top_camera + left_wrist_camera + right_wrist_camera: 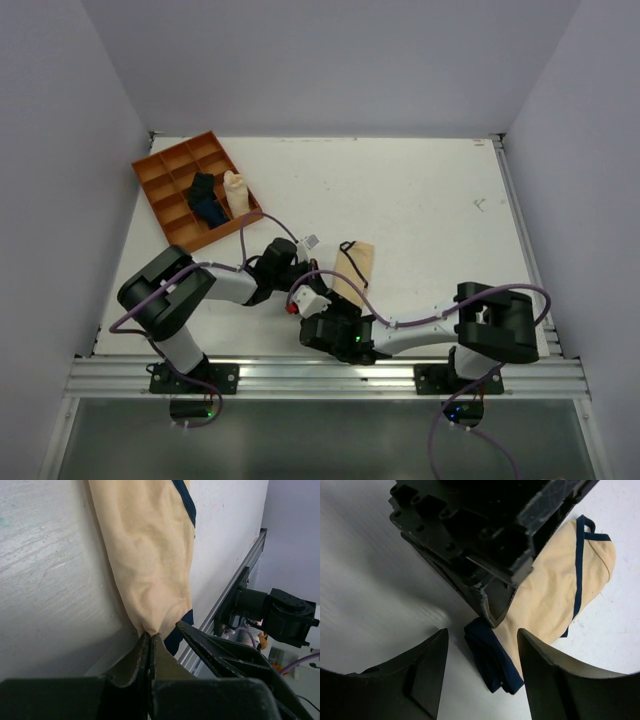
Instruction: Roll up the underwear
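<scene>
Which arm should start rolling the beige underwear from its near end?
Probably left: the left pincer is shut on the near end of the soft beige cloth underwear with dark edging; the right pincer stands open over that end, holding nothing.

I see the underwear (150, 555) is soft tan cloth, matt and a bit wrinkly. It has a smoother dark edge band (578, 565). The table (400, 200) is white, smooth and a little shiny. The left gripper (150, 639) looks like matt black plastic. The rail (280, 378) is shiny ribbed metal. The tray (172, 149) looks matt orange-brown.
</scene>
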`<act>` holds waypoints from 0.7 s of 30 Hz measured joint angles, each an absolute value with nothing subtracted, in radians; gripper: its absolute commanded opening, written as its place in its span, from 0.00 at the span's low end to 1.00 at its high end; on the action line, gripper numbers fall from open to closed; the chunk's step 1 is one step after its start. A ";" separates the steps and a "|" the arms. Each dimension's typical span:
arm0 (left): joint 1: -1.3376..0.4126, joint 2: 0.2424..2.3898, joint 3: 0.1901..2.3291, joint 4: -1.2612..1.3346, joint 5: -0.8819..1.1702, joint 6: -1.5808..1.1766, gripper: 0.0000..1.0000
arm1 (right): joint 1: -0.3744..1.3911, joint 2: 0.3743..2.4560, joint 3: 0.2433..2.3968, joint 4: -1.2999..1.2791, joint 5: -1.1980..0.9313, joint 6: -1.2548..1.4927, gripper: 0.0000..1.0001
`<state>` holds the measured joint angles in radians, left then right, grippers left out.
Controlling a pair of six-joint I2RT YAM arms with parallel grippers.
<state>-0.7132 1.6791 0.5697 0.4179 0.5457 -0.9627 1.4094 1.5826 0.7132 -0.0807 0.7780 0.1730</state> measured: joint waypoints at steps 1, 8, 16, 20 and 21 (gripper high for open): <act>-0.711 1.682 0.567 0.426 0.552 -0.969 0.00 | 1.417 1.607 0.725 -0.079 0.801 0.171 0.61; -0.696 1.688 0.553 0.434 0.576 -0.986 0.00 | 1.440 1.719 0.769 -0.067 0.937 0.175 0.55; -0.688 1.715 0.553 0.439 0.581 -0.985 0.00 | 1.466 1.789 0.809 -0.127 1.034 0.226 0.48; -0.686 1.715 0.553 0.431 0.580 -0.981 0.00 | 1.476 1.819 0.837 -0.173 1.065 0.262 0.47; -0.683 1.715 0.553 0.427 0.581 -0.976 0.00 | 1.479 1.825 0.843 -0.183 1.072 0.271 0.47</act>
<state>-0.6834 1.7153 0.5529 0.4271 0.5808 -0.9764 1.4792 1.8252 0.8429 -0.1829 1.0718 0.2707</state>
